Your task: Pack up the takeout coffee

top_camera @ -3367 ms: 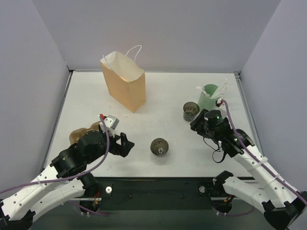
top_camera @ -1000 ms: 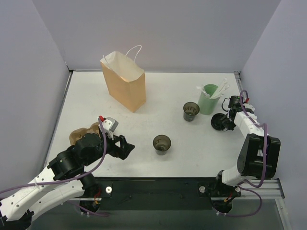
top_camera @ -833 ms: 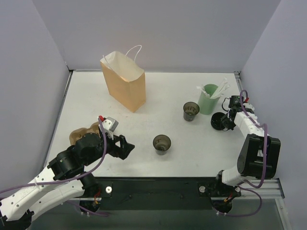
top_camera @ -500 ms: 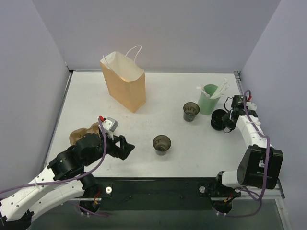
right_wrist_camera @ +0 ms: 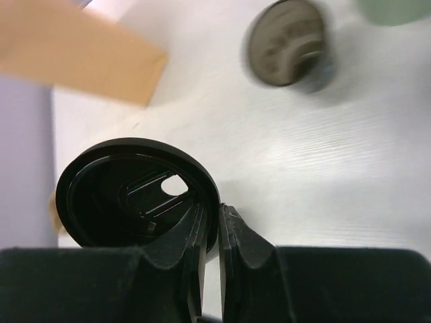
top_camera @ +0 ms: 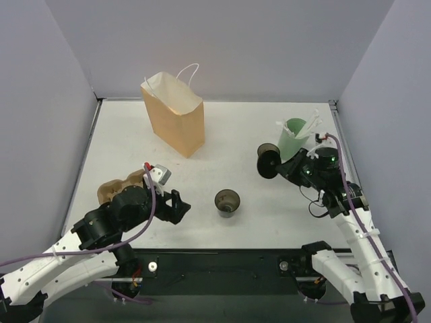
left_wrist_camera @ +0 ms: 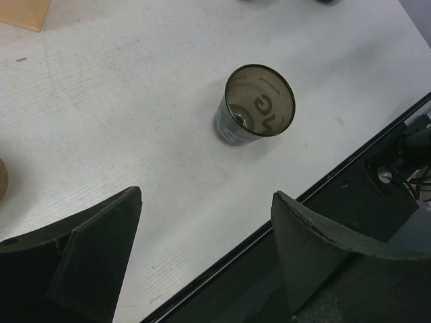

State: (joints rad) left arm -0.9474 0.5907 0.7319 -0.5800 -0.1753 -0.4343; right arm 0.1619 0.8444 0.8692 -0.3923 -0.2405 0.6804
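Note:
Two dark takeout coffee cups stand without lids. One cup (top_camera: 227,202) (left_wrist_camera: 258,108) is near the table's front middle. The other cup (top_camera: 264,149) (right_wrist_camera: 286,44) is farther back, beside the green cup. My right gripper (top_camera: 281,166) (right_wrist_camera: 211,212) is shut on the rim of a round black lid (top_camera: 271,163) (right_wrist_camera: 128,195), held on edge just in front of the far cup. My left gripper (top_camera: 178,205) (left_wrist_camera: 207,195) stands open and empty, left of the near cup over the table's front edge.
A tan paper bag (top_camera: 174,116) (right_wrist_camera: 74,57) stands open at the back left. A pale green cup (top_camera: 291,138) with white sticks is at the right. A brown pulp tray (top_camera: 111,188) lies beside my left arm. Grey walls close in on three sides.
The right arm has swung in from the table's right edge, carrying the black lid leftward to the far dark cup. The left gripper has barely moved.

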